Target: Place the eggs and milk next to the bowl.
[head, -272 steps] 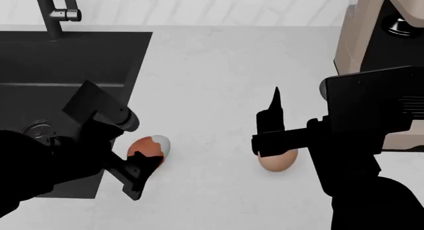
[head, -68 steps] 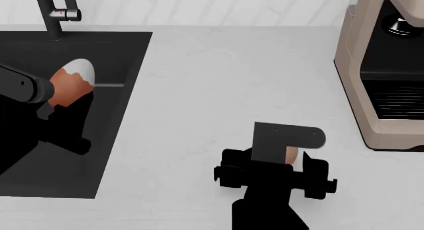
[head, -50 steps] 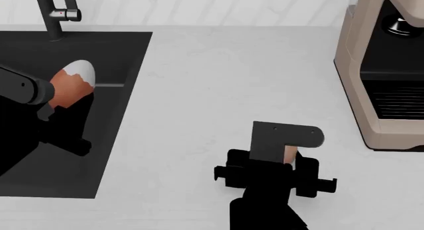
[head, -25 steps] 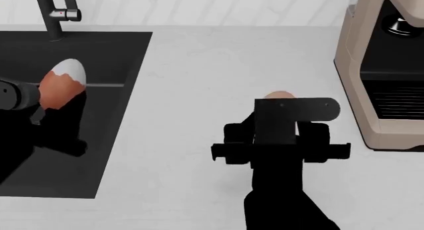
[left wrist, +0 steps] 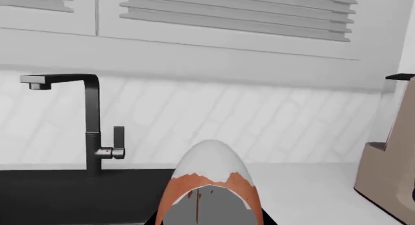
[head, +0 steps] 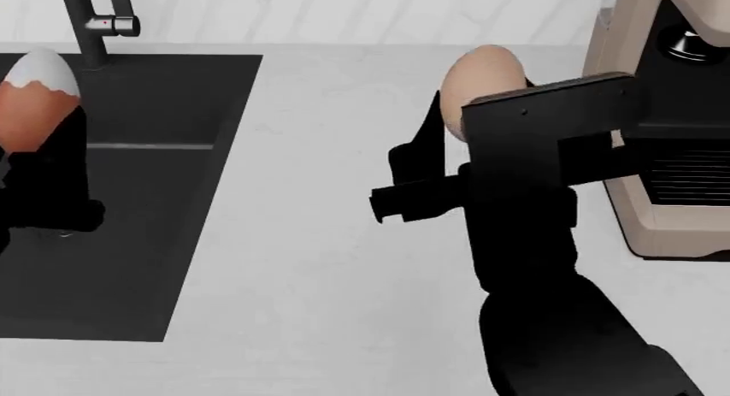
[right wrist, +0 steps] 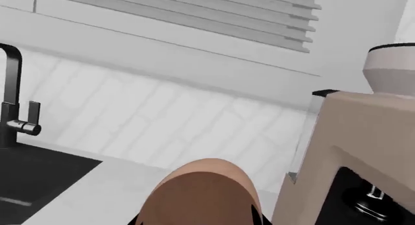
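- Both my arms have gone up since a moment ago, and each one has carried its egg high off the counter (head: 331,268).
- On my left, my left gripper (head: 40,169) is clamped on the red-brown egg (head: 37,97). Its white end points up. It hangs over the black sink (head: 160,114), close to the tap (head: 97,24). In my left wrist view the same egg (left wrist: 211,186) fills the low middle, with the tap (left wrist: 91,123) behind it.
- I hold it this high so it will not bump the sink edge when I carry it across.
- In the middle, the grey-white counter lies well below both eggs.
- On my right, my right gripper (head: 456,148) is squeezed around the tan egg (head: 479,84). That egg pokes out above the black fingers. My right wrist view shows its round top (right wrist: 204,188) near the tan coffee machine (right wrist: 363,152).
- The coffee machine (head: 662,122) stands just beside my right arm, so I think I must swing with care.
- I cannot see the bowl or the milk in any view. My guess is I must turn to find the bowl, then set both eggs down beside it.
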